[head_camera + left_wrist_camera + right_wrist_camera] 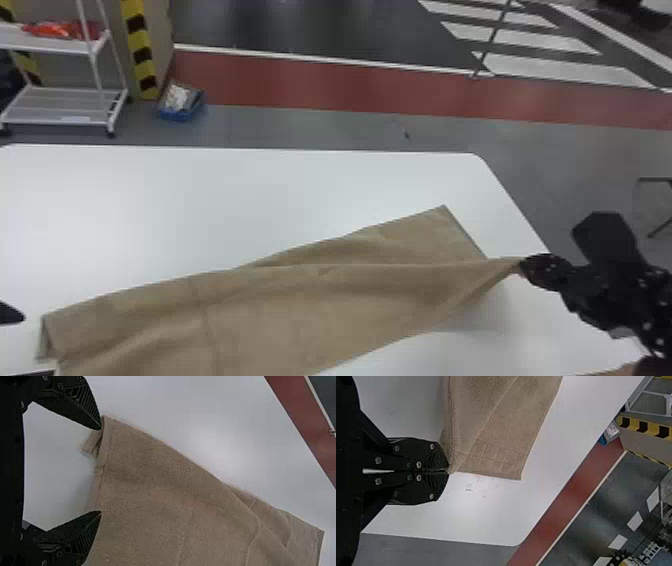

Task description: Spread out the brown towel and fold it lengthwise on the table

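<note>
Brown towel (280, 310), one, lying on the near part of my white table (225, 200), partly doubled over; my left gripper (39, 345), fingers parted, at the towel's left end; my right gripper (521, 266), clenched on a right-end corner, lifted; beyond the table, I list one blue box (175, 115), floor-standing; one white cart (60, 120).

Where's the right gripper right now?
Head view, right side: the right gripper is over the white table near its right edge, shut on a pinched tip of the brown towel.
</note>
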You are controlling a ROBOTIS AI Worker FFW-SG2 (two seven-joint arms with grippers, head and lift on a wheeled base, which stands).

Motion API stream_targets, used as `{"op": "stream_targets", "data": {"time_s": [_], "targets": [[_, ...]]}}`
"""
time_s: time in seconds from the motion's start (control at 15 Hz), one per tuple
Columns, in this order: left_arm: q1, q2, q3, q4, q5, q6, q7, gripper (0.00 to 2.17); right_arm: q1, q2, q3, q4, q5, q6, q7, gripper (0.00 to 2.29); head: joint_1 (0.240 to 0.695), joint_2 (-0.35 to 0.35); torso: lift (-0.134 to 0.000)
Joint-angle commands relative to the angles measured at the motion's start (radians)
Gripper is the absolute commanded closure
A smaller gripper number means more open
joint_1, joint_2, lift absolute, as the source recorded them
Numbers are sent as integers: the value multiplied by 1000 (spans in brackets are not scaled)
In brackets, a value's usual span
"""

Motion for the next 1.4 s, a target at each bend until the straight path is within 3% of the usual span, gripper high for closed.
{"op": "stream_targets", "data": {"time_s": [0.0, 0.2, 0.47, 0.53, 0.8, 0.87, 1.07, 1.33], "targets": [[-101, -30, -80, 103, -4, 4, 20, 151, 15, 4, -5, -9, 1, 1, 1, 1568, 695, -231, -124], [-208, -49, -152, 266, -4, -30, 64, 151, 43, 4, -27, -21, -1, 1, 1, 1568, 695, -240, -124], [-254, -40, -189, 387, -31, -70, 60, 221, 57, 13, -42, -32, -6, -2, 1, 1568, 695, -240, -124], [-257, -36, -188, 398, -31, -95, 52, 350, 57, 18, -43, -34, -4, -2, 1, 1568, 695, -239, -124], [-261, -30, -168, 388, -29, -134, 38, 1551, 48, 22, -45, -34, -4, -2, 1, 1568, 695, -229, -124], [-261, -30, -157, 381, -23, -138, 47, 1710, 46, 22, -45, -32, -3, -2, -1, 1568, 695, -227, -124], [-334, -53, -186, 387, -14, -147, 90, 1710, 40, 30, -50, -34, -4, 14, -18, 1568, 695, -217, -124], [-550, -124, -324, 539, -35, -177, 124, 1710, 6, 36, -36, -72, -15, 75, -30, 1568, 695, -247, -124]]}}
